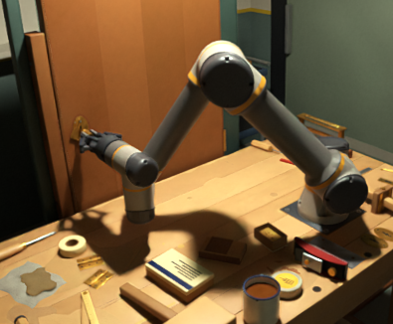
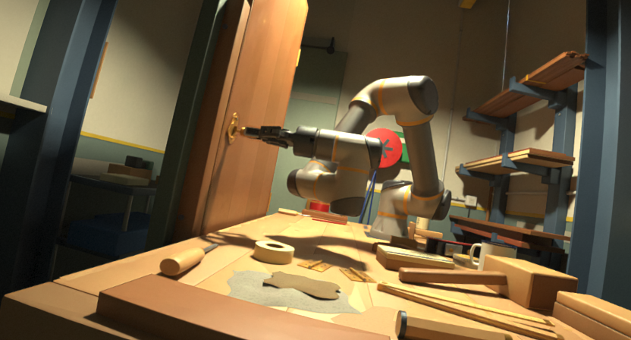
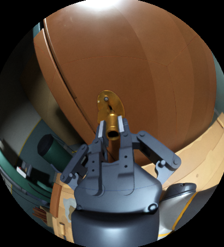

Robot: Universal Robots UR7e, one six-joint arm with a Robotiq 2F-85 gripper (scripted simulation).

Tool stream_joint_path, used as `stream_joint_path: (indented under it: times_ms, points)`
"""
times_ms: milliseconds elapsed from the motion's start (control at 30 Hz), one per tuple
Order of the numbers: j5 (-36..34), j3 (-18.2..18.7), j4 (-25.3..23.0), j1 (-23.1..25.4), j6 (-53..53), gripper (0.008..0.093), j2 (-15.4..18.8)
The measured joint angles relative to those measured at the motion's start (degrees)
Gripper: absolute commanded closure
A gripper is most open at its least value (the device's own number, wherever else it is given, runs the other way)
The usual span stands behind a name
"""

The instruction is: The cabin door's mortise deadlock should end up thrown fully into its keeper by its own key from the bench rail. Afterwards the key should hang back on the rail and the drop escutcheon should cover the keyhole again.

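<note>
My gripper [image 3: 112, 128] [image 1: 83, 140] [image 2: 252, 131] reaches level toward the cabin door [image 1: 129, 74] and I hold the brass key [image 3: 112, 128] clamped by its bow, its shank pointing into the lock plate. The brass escutcheon [image 3: 110, 105] [image 2: 233, 127] [image 1: 79, 126] sits on the door face near the closing edge. Its cover looks swung aside around the top pivot. The key's tip and the keyhole are hidden behind the bow. The bolt and keeper are out of sight.
A blue-rimmed mug [image 1: 261, 298] stands at the bench's front edge beside a round tin [image 1: 287, 282]. A tape roll [image 1: 72, 245], chisel [image 1: 15, 248], hinges [image 1: 92, 270], a book [image 1: 179, 274] and wood blocks lie below the arm. The door jamb [image 1: 45, 124] stands just left of the lock.
</note>
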Motion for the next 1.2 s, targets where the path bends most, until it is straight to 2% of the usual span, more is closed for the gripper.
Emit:
stream_joint_path:
  times_ms: [700,1200]
  points:
    - [0.0,0.0,0.0,0.0,-0.3,0.0934,0.0]
    - [0.0,0.0,0.0,0.0,-8.9,0.0934,0.0]
